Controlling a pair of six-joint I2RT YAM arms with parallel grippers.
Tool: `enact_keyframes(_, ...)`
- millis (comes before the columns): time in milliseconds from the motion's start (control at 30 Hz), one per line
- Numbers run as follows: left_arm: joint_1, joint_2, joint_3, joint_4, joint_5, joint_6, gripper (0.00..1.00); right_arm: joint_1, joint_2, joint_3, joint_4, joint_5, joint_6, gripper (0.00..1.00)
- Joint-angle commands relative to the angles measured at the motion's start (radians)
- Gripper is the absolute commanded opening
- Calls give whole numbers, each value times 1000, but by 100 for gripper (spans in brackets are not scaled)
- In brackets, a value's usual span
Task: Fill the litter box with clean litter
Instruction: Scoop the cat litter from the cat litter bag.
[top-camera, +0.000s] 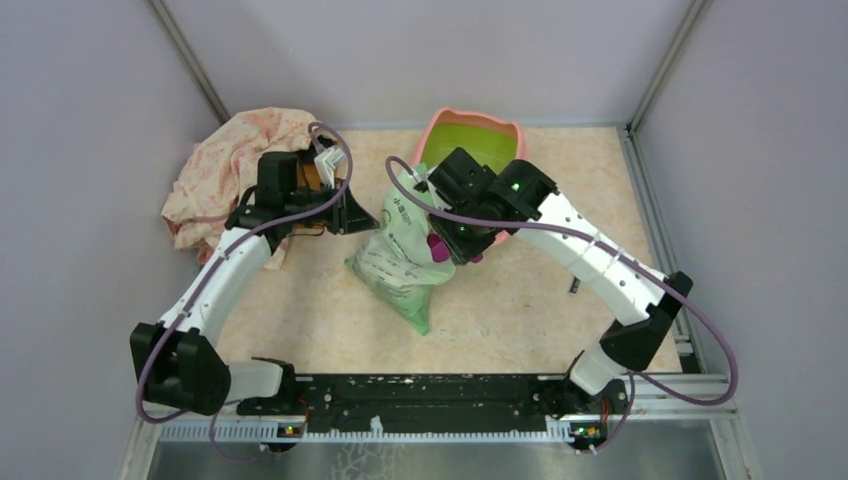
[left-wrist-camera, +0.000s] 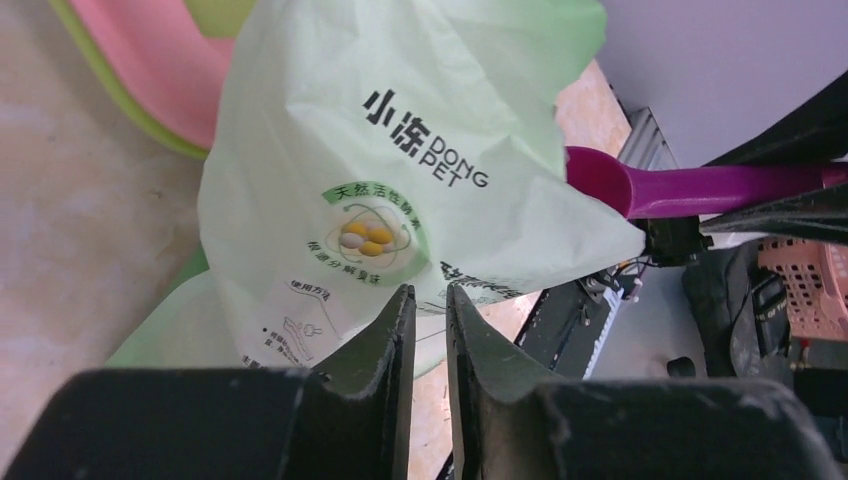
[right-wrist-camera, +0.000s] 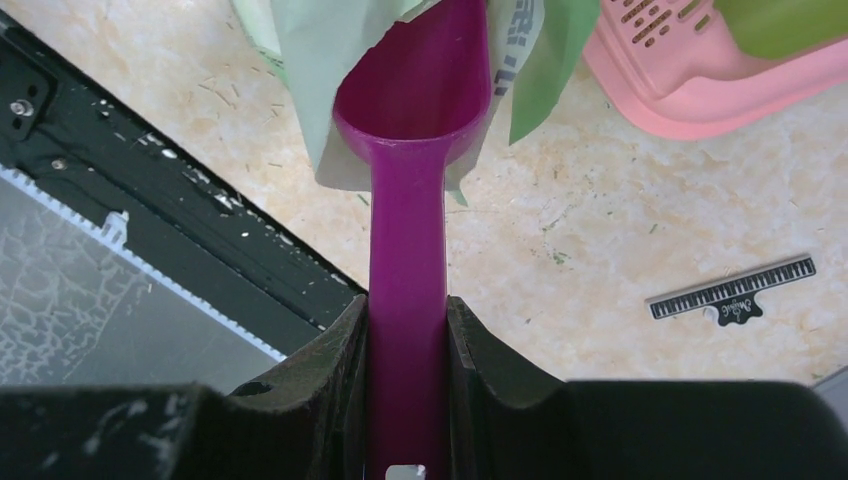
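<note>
My right pincer (right-wrist-camera: 405, 305) clamps the scoop (right-wrist-camera: 415, 100) handle, bowl at the bag (left-wrist-camera: 400, 150) mouth; the box (right-wrist-camera: 690, 95) lies just beside, off the scoop's axis.

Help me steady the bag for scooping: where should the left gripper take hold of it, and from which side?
Probably a loose fold of the bag near its mouth, on the printed side facing the left gripper, approached from the left. The film is thin and crumpled, so it pinches easily, and the scoop held by the right gripper occupies the right side.
</note>
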Motion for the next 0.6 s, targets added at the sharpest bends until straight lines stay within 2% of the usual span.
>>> enact_keyframes(0, -5, 24, -6, -24, -97, -21, 23, -8, 52, 51, -3, 63, -13, 0)
enact_keyframes(300, -5, 52, 18, -51, -155, -9, 23, -7, 156, 131, 24, 19, -43, 0)
enact_keyframes(567, -4, 2, -7, -78, -221, -12, 22, -8, 240, 146, 92, -66, -86, 0)
